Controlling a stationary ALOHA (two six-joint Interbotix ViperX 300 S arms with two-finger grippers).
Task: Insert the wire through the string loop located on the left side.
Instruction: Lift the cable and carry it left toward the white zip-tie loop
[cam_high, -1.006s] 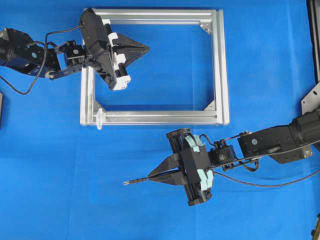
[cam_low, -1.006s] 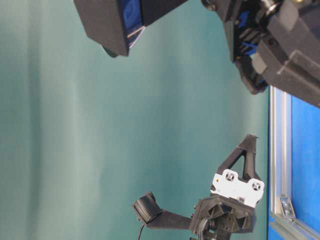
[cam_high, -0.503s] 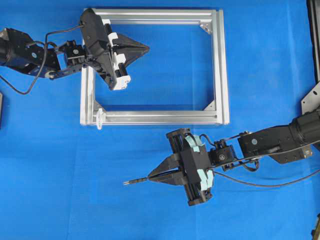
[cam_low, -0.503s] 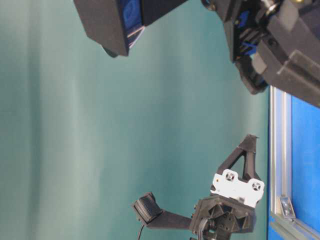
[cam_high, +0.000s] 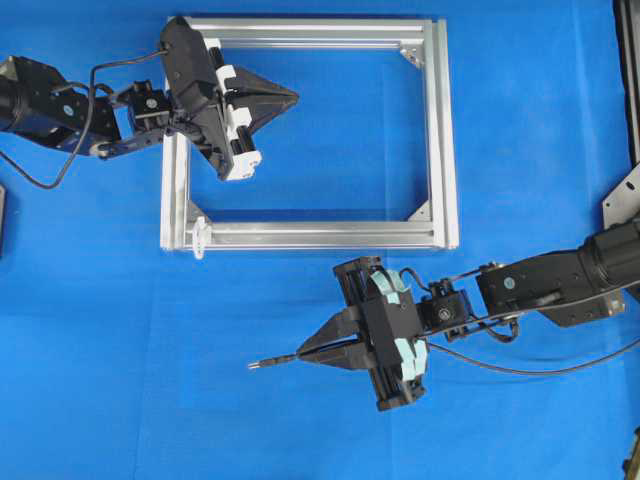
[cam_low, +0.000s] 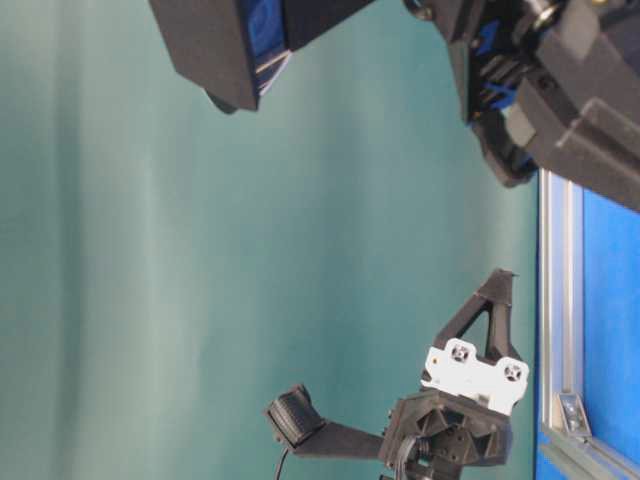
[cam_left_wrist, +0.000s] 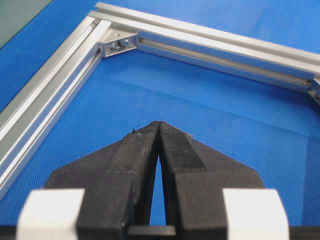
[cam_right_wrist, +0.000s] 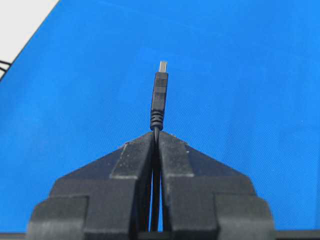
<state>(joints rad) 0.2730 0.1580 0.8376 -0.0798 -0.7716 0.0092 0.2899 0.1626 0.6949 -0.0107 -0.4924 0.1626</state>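
Note:
The wire's dark plug (cam_high: 268, 362) sticks out leftward from my right gripper (cam_high: 300, 353), which is shut on the wire just behind the plug, low over the blue mat in front of the frame. In the right wrist view the plug (cam_right_wrist: 159, 97) points straight ahead with its metal tip bare, beyond the right gripper (cam_right_wrist: 156, 132). The rest of the wire (cam_high: 520, 371) trails off to the right. A small whitish string loop (cam_high: 199, 238) sits at the frame's near-left corner. My left gripper (cam_high: 296, 97) hovers shut and empty inside the frame's upper left, its tip (cam_left_wrist: 158, 123) closed over the mat.
A silver aluminium frame (cam_high: 441, 130) lies flat on the blue mat, with corner brackets (cam_left_wrist: 118, 43) inside it. In the table-level view the frame's rail (cam_low: 560, 300) stands at the right, with my left gripper (cam_low: 498, 278) beside it. Metal fixtures (cam_high: 622, 205) stand at the right edge.
The right gripper with the wire has shifted very slightly. The left arm has not moved.

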